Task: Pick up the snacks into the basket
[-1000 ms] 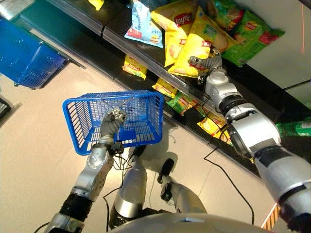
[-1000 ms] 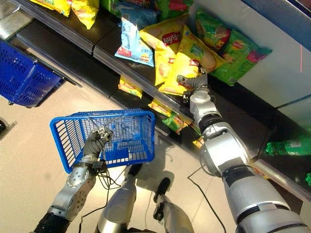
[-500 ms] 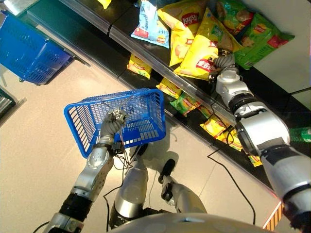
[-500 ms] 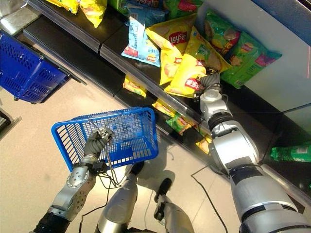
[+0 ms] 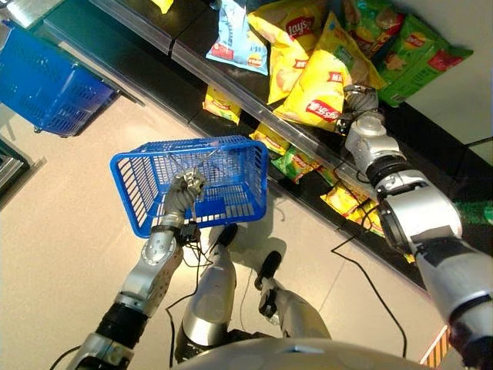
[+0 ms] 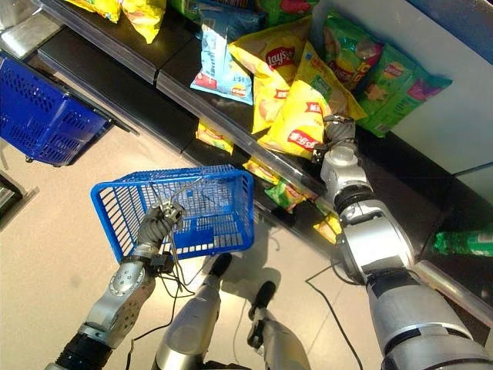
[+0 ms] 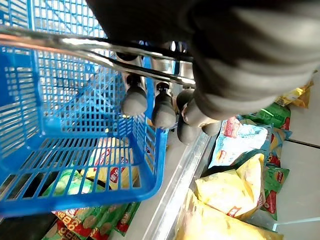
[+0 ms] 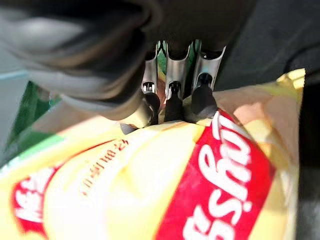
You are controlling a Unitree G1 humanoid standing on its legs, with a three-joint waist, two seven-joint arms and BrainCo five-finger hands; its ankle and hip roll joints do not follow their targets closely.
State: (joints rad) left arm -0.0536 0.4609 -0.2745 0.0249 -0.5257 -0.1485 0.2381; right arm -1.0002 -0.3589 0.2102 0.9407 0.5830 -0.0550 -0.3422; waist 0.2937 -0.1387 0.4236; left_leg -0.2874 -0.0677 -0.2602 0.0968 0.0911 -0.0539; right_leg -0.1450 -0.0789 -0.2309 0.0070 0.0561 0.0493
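Observation:
A blue plastic basket (image 5: 132, 187) hangs over the floor in front of the shelves. My left hand (image 5: 183, 193) is shut on its wire handle (image 7: 100, 52), fingers (image 7: 152, 102) curled over the wire. On the middle shelf lies a yellow chip bag (image 5: 323, 85) with a red label. My right hand (image 5: 357, 103) is at the bag's lower right corner. Its fingers (image 8: 201, 99) curl onto the yellow chip bag (image 8: 150, 190), with the thumb close beside them.
More bags lie on the same shelf: a light blue one (image 5: 235, 42), another yellow one (image 5: 289, 38) and green ones (image 5: 420, 50). The shelf's metal front rail (image 5: 231, 86) runs diagonally. Small bags (image 5: 219, 104) fill the lower shelf. A second blue basket (image 5: 46, 85) stands at upper left.
My right hand has shifted from the yellow bag's lower edge to its lower right corner. The basket has stayed in place. The camera has also shifted.

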